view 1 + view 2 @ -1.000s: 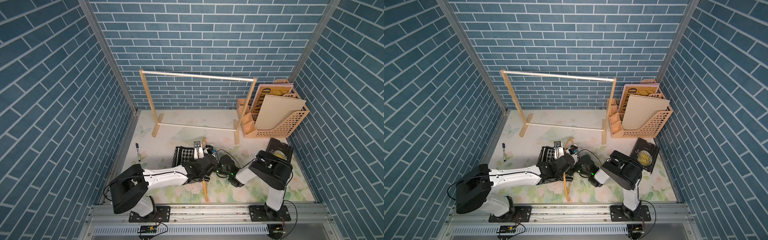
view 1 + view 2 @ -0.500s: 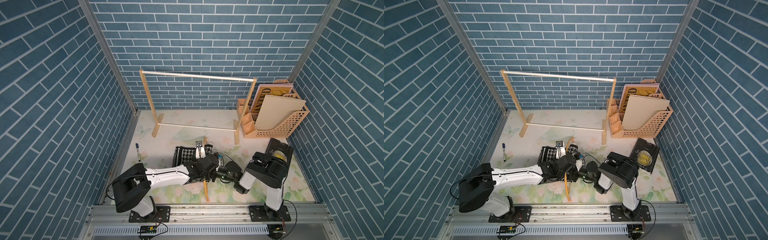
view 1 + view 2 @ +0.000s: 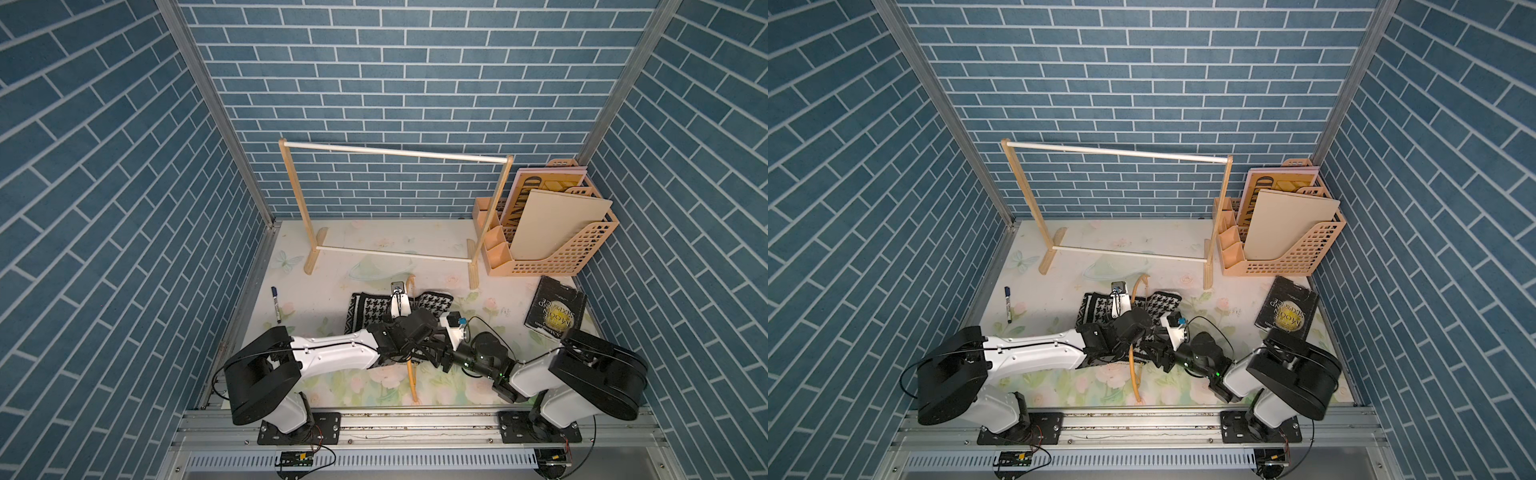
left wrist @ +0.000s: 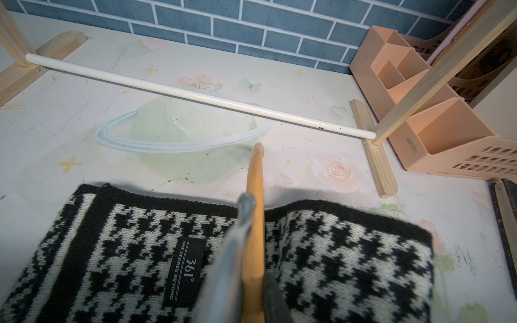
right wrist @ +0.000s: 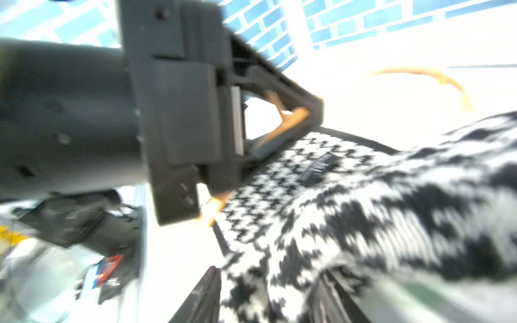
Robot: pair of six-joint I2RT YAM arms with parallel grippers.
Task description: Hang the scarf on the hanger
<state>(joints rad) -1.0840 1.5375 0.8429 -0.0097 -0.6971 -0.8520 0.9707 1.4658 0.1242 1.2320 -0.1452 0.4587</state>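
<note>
1. Down on the floral table (image 3: 374,235), just in front of the rack (image 3: 395,151), the scarf (image 3: 368,311) lies with its label up.
2. Left gripper (image 4: 256,251) is clamped tight on the hanger (image 4: 257,167), and the wooden arm crosses over the scarf.
3. Right gripper (image 5: 268,279) has its jaws apart, with a raised fold of scarf between the fingers (image 5: 205,296).

Both top views evenly lit, sharp, left wrist foreground soft, right wrist view overexposed, blurred
</note>
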